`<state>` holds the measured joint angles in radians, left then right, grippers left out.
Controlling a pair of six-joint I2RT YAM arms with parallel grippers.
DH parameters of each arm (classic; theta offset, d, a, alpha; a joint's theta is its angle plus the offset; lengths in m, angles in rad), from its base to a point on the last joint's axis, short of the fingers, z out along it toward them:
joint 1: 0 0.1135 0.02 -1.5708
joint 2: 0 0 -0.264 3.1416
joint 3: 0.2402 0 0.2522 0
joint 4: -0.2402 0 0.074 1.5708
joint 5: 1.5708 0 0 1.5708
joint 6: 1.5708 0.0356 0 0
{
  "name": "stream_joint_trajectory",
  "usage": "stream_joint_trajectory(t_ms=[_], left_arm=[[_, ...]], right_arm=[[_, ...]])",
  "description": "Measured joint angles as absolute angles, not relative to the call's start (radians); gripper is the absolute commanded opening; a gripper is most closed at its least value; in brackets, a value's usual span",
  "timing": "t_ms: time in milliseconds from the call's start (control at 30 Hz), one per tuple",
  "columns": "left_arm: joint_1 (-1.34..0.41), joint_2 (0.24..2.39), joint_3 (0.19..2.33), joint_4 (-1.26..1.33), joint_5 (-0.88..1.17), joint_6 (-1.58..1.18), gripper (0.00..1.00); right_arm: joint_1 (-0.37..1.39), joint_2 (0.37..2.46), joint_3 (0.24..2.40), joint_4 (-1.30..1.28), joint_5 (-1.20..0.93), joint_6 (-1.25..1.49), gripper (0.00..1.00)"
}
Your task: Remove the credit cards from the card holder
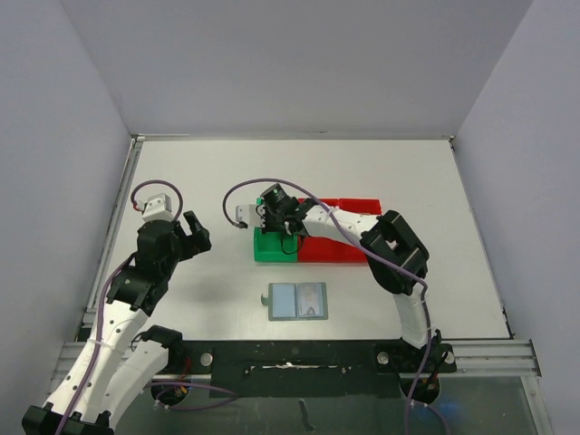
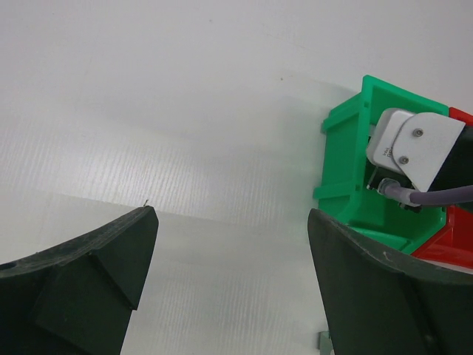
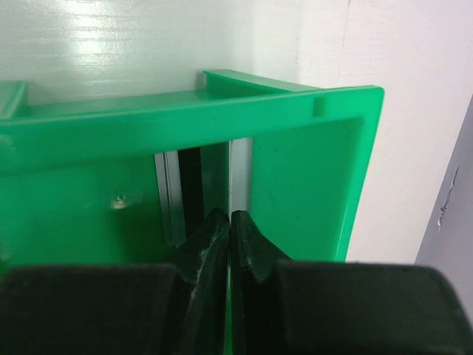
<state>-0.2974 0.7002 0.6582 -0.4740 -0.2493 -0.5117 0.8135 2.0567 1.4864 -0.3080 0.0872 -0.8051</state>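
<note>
While the left gripper hangs above bare bench at the left with its jaws spread wide and nothing between them, the right gripper reaches down into the green bin. Its jaws are pressed together, tip against tip, close to the bin's inner wall. In the right wrist view a pale strip stands upright just past the tips. I cannot tell whether it is a card or whether the jaws pinch it. A red bin sits touching the green one on its right. The card holder lies open and flat on the bench, nearer the arm bases than the bins and apart from both grippers, its two pale panels facing up. Whether the credit cards lie in its pockets cannot be made out.
</note>
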Motion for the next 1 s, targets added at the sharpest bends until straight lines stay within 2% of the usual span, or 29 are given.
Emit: stream_joint_trajectory(t_ms=[133, 433, 1000], left_arm=[[-0.296, 0.700, 0.657, -0.474, -0.251, -0.512, 0.84], [-0.293, 0.701, 0.657, -0.474, -0.251, -0.512, 0.84], [-0.293, 0.709, 0.656, -0.474, -0.250, -0.512, 0.84]], right_arm=[[0.818, 2.074, 1.493, -0.306, 0.114, -0.818, 0.08], [0.826, 2.074, 1.497, -0.302, 0.131, -0.829, 0.24], [0.825, 2.074, 1.497, -0.327, 0.098, -0.799, 0.39]])
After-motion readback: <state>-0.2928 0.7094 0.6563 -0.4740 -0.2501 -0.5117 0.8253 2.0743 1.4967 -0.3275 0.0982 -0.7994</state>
